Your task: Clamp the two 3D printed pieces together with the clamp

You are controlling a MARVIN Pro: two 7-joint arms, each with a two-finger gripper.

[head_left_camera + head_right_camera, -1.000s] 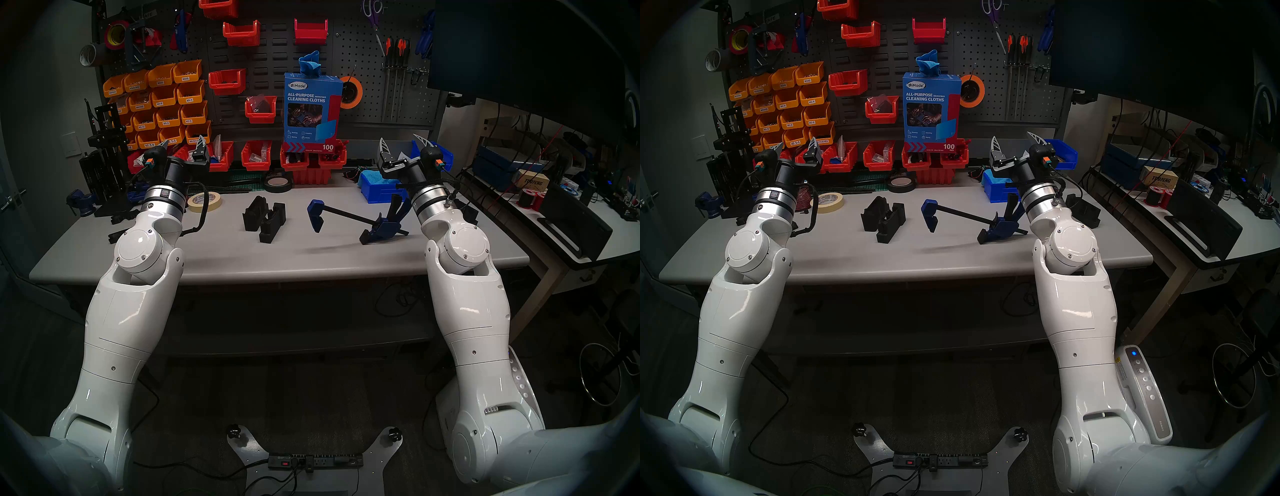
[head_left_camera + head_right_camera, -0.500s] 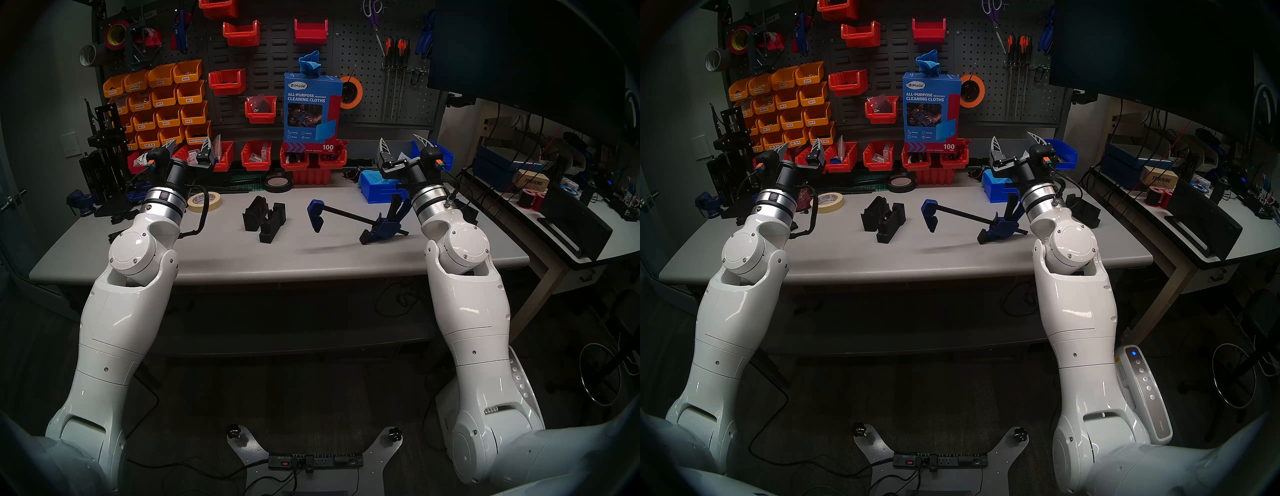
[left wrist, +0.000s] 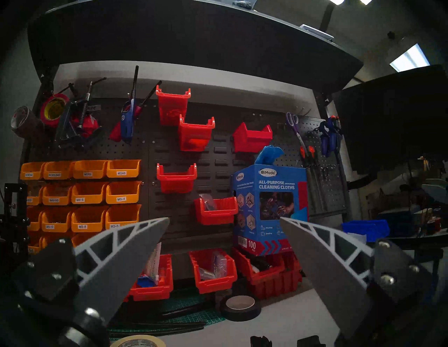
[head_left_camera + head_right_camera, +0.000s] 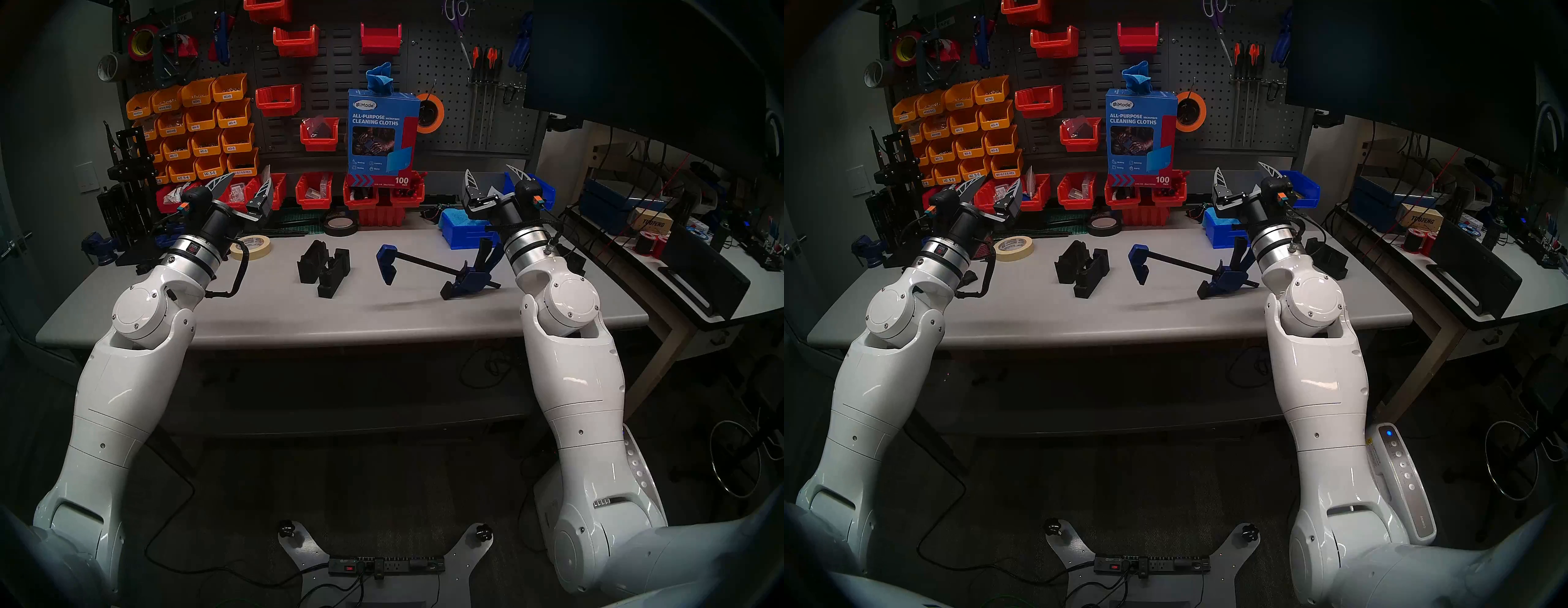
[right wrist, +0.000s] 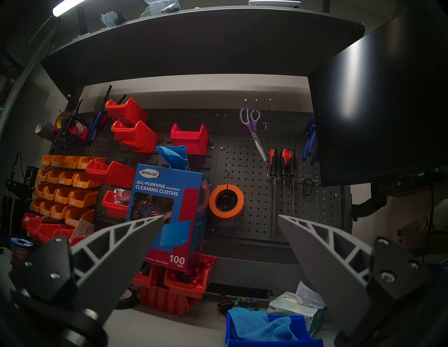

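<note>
Both grippers — left gripper (image 4: 245, 186) and right gripper (image 4: 495, 174) — hang wide open, empty. Below between them lie the two 3D printed pieces (image 4: 323, 271) and clamp (image 4: 437, 271) on the tabletop (image 4: 382, 316); a careless descent could knock the pieces apart.

Grey table (image 4: 382, 322) in front of a dark pegboard (image 4: 441, 76). Orange bins (image 4: 199, 123) far left, red bins (image 4: 314, 191) along the far edge. Blue box of cleaning cloths (image 4: 382, 136) standing on red bins, orange tape (image 4: 430, 112) hanging just right of it. Roll of masking tape (image 4: 254, 246) lying left, black tape (image 4: 340, 224) beyond. Blue bin (image 4: 460, 231) with cloth at right.
</note>
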